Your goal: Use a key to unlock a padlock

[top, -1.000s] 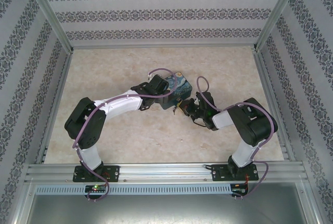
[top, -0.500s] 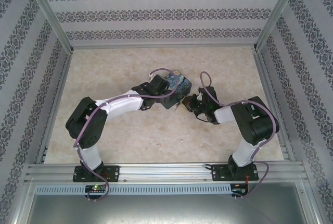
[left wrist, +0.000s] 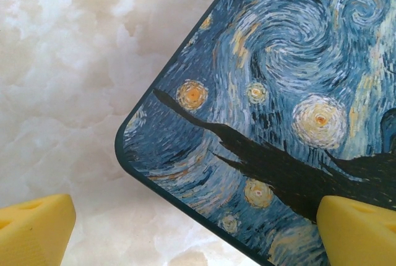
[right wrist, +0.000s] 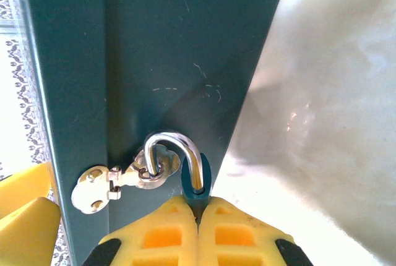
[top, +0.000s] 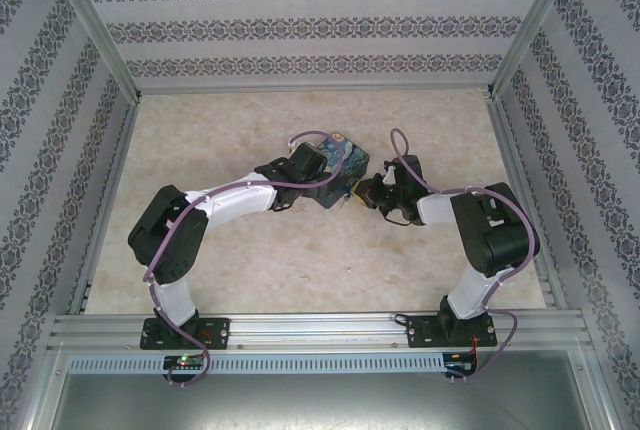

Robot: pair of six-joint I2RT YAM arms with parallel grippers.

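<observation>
A dark teal box with a Starry Night lid sits mid-table. On the box's dark side wall a silver hasp holds a ring. The padlock's silver shackle hooks through that ring. My right gripper is shut on the padlock's blue body, most of it hidden between the fingers. In the top view the right gripper sits at the box's right side. My left gripper is open over the lid's corner, one fingertip over the lid, the other over the table.
The marble-patterned tabletop is ringed by patterned walls with aluminium posts. A metal rail runs along the near edge by the arm bases. Purple cables loop above both wrists.
My right gripper has moved away from the bases and slightly right, still at the box's side. The box has turned and shifted a little farther back with it. The left arm barely moved.
</observation>
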